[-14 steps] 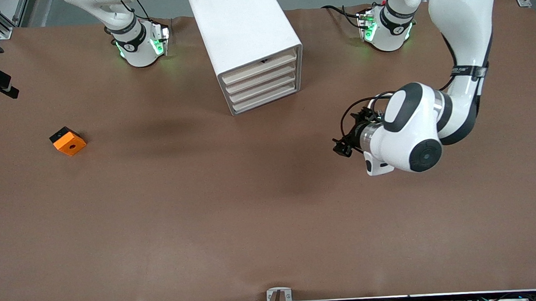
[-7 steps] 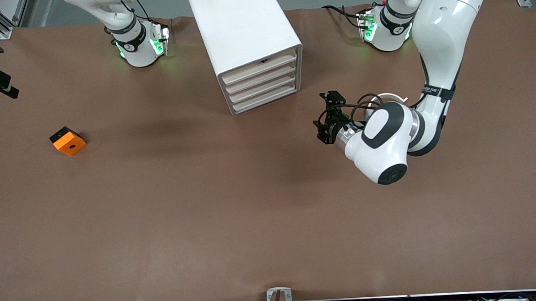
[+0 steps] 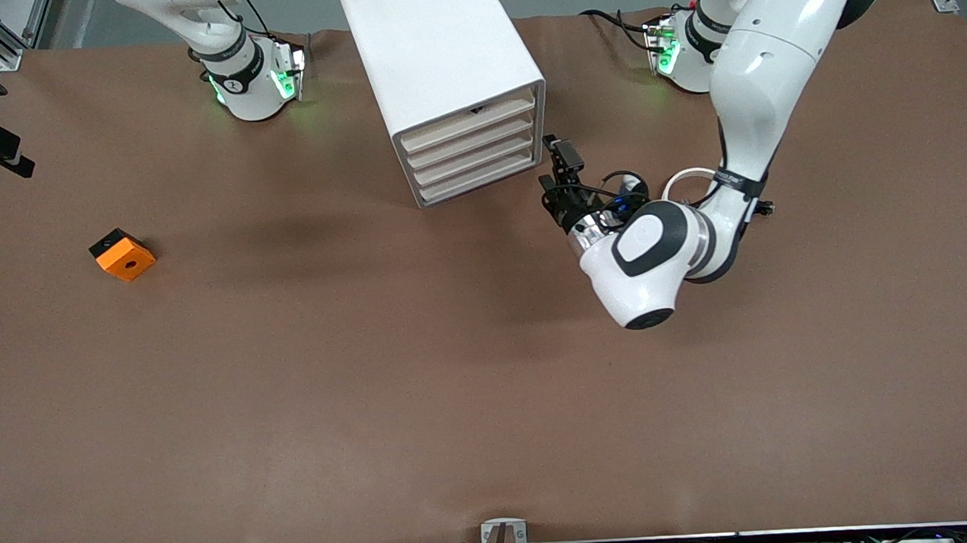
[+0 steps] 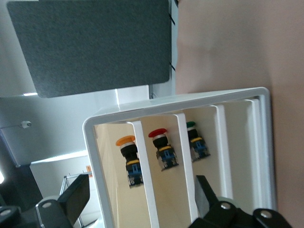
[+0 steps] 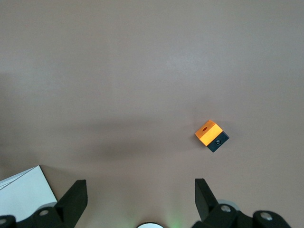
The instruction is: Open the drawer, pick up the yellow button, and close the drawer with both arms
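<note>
Since the earlier frames your left arm has swung in from its own end of the table toward the cabinet front, and the left gripper [image 3: 557, 172] now hangs well above the brown table [image 3: 423, 374], just beside the cabinet's lower front corner on the left arm's side.

Cabinet [image 3: 440, 67]: tall white box, standing between the two arm bases, with open compartments between slanted shelves. The uppermost compartment, with a dark notch above it, is open in the front view.

Left gripper: its fingers [image 4: 71, 202] stand wide apart and hold nothing. The left wrist view faces the cabinet's open shelving, where three push buttons sit in separate compartments: an orange-capped one [image 4: 129, 159], a red-capped one [image 4: 162, 149] and a green-capped one [image 4: 196, 141].

Right arm: waiting, raised near its base. The right gripper [image 5: 137, 204] shows in the front view and in its own wrist view, fingers spread wide and empty, over bare table beside a corner of the cabinet.

Orange block [image 3: 122, 254]: square, with a hole, lying toward the right arm's end of the table, well apart from the cabinet.

You will find the buttons in the left wrist view; they lie inside the cabinet.
</note>
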### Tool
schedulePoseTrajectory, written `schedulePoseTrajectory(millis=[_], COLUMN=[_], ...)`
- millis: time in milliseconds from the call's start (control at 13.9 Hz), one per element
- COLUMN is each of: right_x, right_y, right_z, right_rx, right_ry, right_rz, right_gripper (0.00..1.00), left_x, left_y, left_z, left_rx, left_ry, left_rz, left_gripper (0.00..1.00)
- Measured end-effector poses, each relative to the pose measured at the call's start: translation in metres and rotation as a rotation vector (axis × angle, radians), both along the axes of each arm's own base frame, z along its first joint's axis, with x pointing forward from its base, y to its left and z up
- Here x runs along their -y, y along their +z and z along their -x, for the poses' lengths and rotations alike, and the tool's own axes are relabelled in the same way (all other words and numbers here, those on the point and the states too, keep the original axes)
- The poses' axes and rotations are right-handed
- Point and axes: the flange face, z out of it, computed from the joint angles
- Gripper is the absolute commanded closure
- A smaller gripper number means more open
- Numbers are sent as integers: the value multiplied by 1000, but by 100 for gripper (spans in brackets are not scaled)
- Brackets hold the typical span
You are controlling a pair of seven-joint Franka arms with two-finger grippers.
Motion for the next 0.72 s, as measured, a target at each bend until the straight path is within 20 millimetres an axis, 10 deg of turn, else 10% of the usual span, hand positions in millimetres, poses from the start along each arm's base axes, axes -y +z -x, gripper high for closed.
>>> schedulePoseTrajectory(millis=[721], right_x=[-1], right_y=[0], right_z=[0], right_rx=[0], right_ry=[1], right_rz=[0], right_gripper=[0], left_x=[35], left_y=[-31], left_z=[40], left_rx=[-111], left_ry=[-90], left_rz=[-27], left_gripper=[32])
